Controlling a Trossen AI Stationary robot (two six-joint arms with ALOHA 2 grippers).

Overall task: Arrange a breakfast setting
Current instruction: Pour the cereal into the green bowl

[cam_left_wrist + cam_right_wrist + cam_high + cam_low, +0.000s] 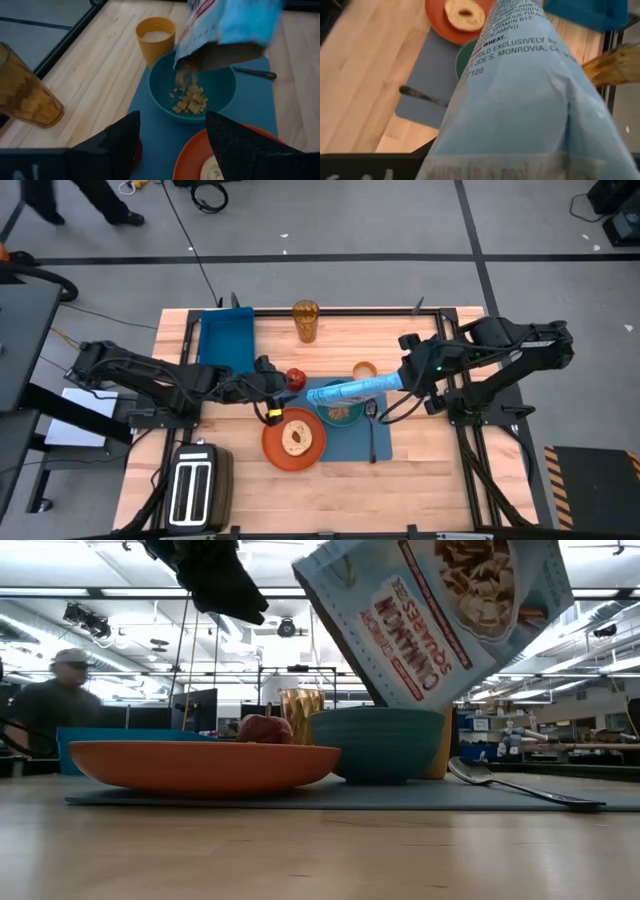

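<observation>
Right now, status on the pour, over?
Right hand shut on cereal bag, tipped over teal bowl. Cereal landing inside. Left hand open near apple. Nothing blocking.

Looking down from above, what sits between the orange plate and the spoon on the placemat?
In the high view, the teal bowl sits between the orange plate and the spoon, with the cereal bag tipped over it by the right gripper.

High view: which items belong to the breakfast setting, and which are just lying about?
Setting: placemat, plate, bagel, bowl, spoon, cup, apple, cereal bag in right gripper.
Lying about: blue bin, toaster, amber tumbler.
</observation>
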